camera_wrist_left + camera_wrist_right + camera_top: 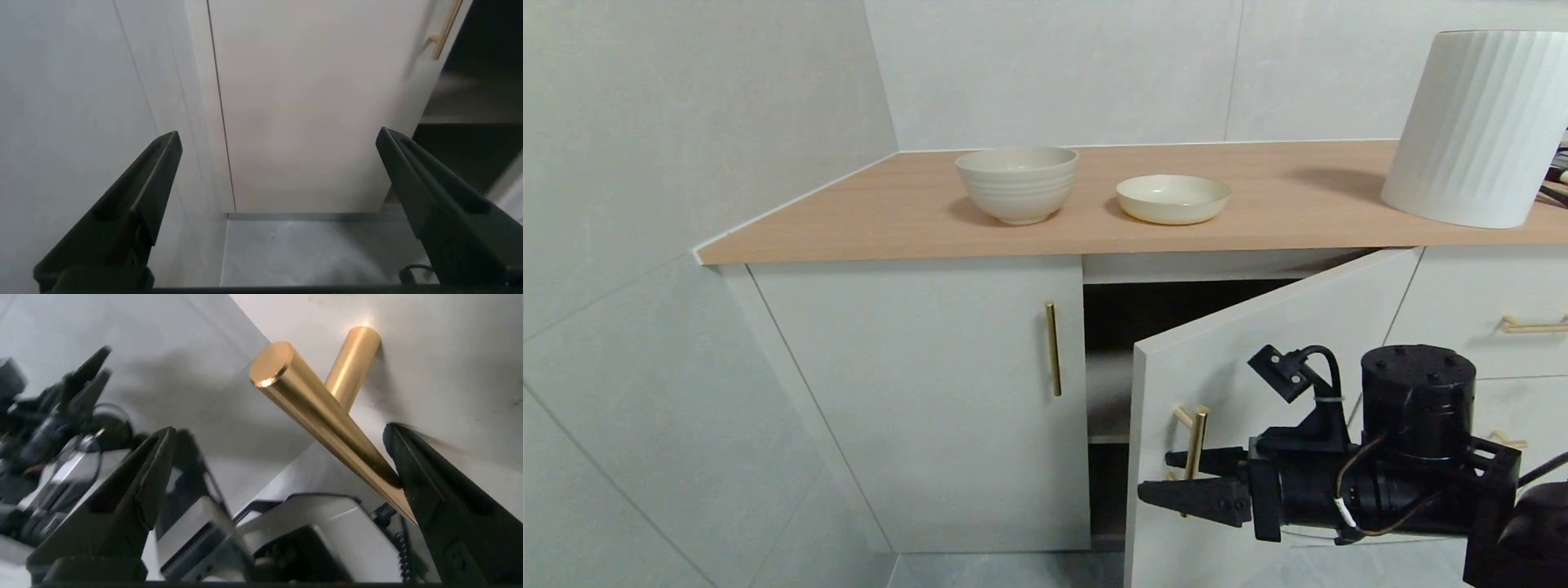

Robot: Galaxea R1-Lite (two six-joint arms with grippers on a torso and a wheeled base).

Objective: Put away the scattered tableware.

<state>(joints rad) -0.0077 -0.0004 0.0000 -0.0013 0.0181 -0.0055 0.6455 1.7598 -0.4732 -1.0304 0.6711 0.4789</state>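
Straddling the brass handle (327,416) of the open door (1258,327) with the right gripper (1186,478), jaws spread and released, one finger lying to either side of the bar and neither seeming to press on it. Gripping nothing as yet. Hanging the left gripper (276,143) low down, off the open door's free edge, jaws likewise parted and empty, facing the closed door (915,392) and the floor below it. Standing only partway swung out, the open door exposing a dark interior with a shelf (1107,384) behind it. Waiting on the countertop (849,220) above the open door: a ribbed bowl (1017,184) beyond the free edge and a shallow dish (1174,198) near it, over the gap, both upright, apart from each other, neither stowed. Sitting above the open door's hinge side, a white ribbed container (1478,122). Judging the step in hand to be widening the opening. Advising: closing squarely on the middle of the bar before pulling; drawing along the panel's arc rather than straight back; letting the wrist turn with the panel so the bar is not slipping out of the jaws; swinging wide enough that an arm carrying the bowl is reaching the shelf without striking the panel's edge.
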